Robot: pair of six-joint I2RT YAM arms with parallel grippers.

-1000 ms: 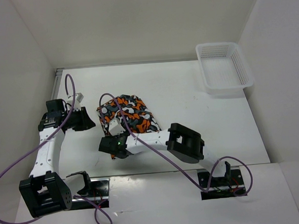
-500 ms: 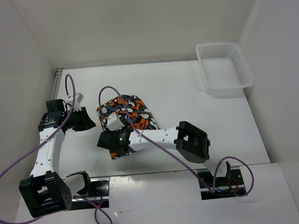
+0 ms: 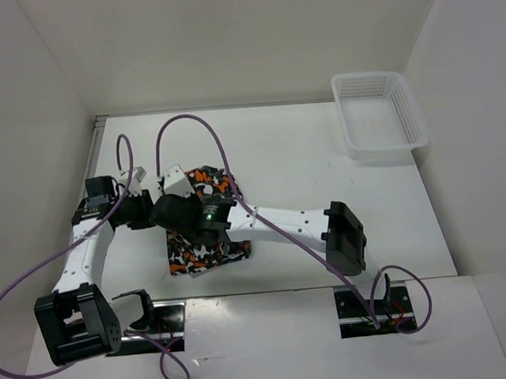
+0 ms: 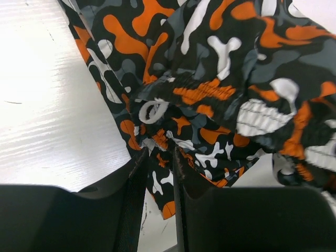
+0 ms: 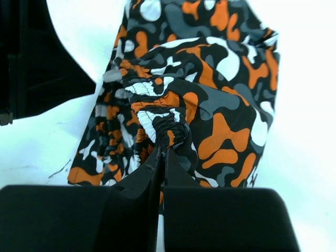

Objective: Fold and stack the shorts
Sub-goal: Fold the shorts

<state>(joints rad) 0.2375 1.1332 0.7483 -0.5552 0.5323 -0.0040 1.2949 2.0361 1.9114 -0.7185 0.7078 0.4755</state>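
Observation:
The shorts [image 3: 207, 254], in an orange, grey, black and white camouflage print, lie bunched on the white table at the left of centre. They fill the left wrist view [image 4: 220, 79] and the right wrist view [image 5: 210, 105]. My left gripper [image 4: 160, 152] is part open around a thin fold at the shorts' edge; in the top view it [image 3: 144, 212] sits at their left side. My right gripper [image 5: 164, 149] is shut on the gathered elastic waistband. Its wrist [image 3: 190, 215] covers the middle of the shorts, close to the left gripper.
A white plastic mesh basket [image 3: 377, 117] stands at the back right of the table. Purple cables [image 3: 189, 120] loop over both arms. White walls close in the table on the left, back and right. The right arm's elbow [image 3: 346, 235] sits near the front edge.
My right gripper has swung back and left over the shorts, toward the left gripper. The shorts' cloth now reaches nearer the front edge. The left gripper has shifted slightly down.

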